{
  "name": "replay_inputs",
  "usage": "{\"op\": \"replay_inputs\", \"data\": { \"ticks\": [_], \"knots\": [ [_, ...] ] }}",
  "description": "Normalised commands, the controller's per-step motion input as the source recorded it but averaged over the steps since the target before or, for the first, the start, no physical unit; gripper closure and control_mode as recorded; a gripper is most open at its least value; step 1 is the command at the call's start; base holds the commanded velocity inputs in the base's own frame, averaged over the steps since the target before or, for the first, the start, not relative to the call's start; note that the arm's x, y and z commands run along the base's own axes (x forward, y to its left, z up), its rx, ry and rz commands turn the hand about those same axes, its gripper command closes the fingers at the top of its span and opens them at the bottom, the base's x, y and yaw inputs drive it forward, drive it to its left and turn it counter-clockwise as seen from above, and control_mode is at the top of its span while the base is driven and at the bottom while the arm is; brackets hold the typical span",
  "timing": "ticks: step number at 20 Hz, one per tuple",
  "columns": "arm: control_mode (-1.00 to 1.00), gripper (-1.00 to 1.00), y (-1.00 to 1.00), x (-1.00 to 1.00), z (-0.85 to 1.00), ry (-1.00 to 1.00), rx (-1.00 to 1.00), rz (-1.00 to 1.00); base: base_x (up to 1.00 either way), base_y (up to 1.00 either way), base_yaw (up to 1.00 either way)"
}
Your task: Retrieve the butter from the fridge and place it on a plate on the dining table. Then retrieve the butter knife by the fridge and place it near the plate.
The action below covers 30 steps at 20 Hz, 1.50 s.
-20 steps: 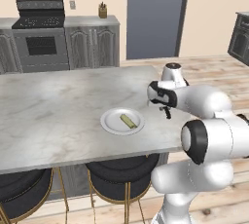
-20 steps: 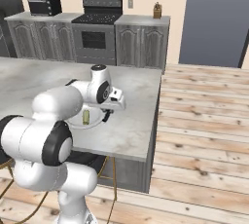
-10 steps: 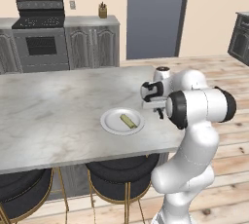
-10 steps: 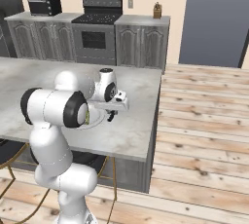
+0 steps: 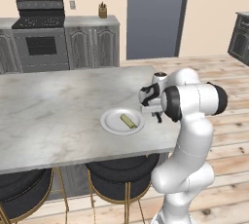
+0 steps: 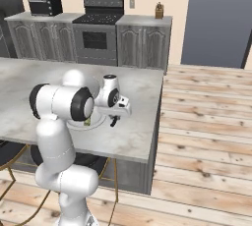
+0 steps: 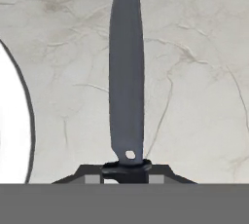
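The white plate (image 5: 109,121) lies on the marbled dining table (image 5: 53,106) with the pale butter (image 5: 128,120) stick on it. My gripper (image 5: 156,117) hangs low over the table just right of the plate, shut on the butter knife. In the hand view, the butter knife (image 7: 126,72) runs straight away from my gripper (image 7: 126,170), its grey blade over bare marble. The plate rim (image 7: 19,121) curves at that view's left edge. From the right base view, my gripper (image 6: 113,121) sits beside the plate (image 6: 98,120) and the butter (image 6: 87,121). The fridge is partly visible at that view's left edge.
Two black-cushioned, gold-legged stools (image 5: 121,181) (image 5: 22,194) stand under the table's near edge. The table's right edge (image 6: 158,107) is close to the hand, with wood floor beyond. A stove (image 5: 40,38) and grey cabinets line the back wall.
The arm's elbow has swung up and in behind the hand. The hand, still holding the knife, has stayed just right of the plate. Plate and butter have not moved.
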Motion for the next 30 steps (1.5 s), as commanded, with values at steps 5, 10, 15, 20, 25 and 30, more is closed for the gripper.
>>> {"op": "replay_inputs", "data": {
  "ticks": [5,10,15,20,25,30],
  "knots": [
    [-1.00,1.00,0.00,0.00,-0.27,-0.08,0.00,0.00,0.00,0.00,0.00],
    [-1.00,1.00,0.00,0.00,-0.27,-0.03,0.00,0.00,0.00,0.00,0.00],
    [-1.00,1.00,0.00,0.02,-0.26,0.00,0.00,0.00,0.00,0.00,0.00],
    [-1.00,1.00,0.00,0.16,-0.11,0.00,0.00,0.00,0.00,0.00,0.00],
    [-1.00,1.00,0.00,0.12,-0.09,0.00,0.00,0.00,0.00,0.00,0.00],
    [-1.00,1.00,0.05,0.02,-0.17,0.00,0.00,0.00,0.00,0.00,0.00]
  ]
}}
